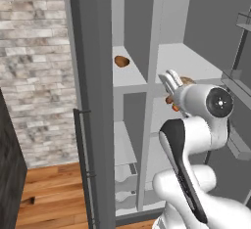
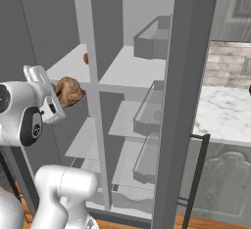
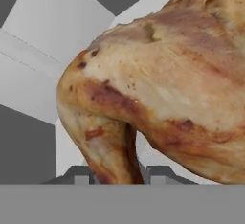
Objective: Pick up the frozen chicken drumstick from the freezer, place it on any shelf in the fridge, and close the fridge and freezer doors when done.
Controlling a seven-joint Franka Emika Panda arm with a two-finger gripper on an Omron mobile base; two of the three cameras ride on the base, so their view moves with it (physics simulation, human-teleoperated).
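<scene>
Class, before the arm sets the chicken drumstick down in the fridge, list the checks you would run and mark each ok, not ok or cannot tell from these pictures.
1. Claw shut on the chicken drumstick: ok; in the hand view the meat sits between both fingertips.
2. Drumstick out of the freezer: ok; it hangs in front of the wider compartment.
3. Fridge door open, way in free: ok.
4. Bare space on the fridge shelf ahead: ok.
5. Drumstick clear of the shelf edge: cannot tell; the hand hides the gap.
6. Doors closed: not ok, both open; the other brown lump lies on a freezer shelf.
</scene>
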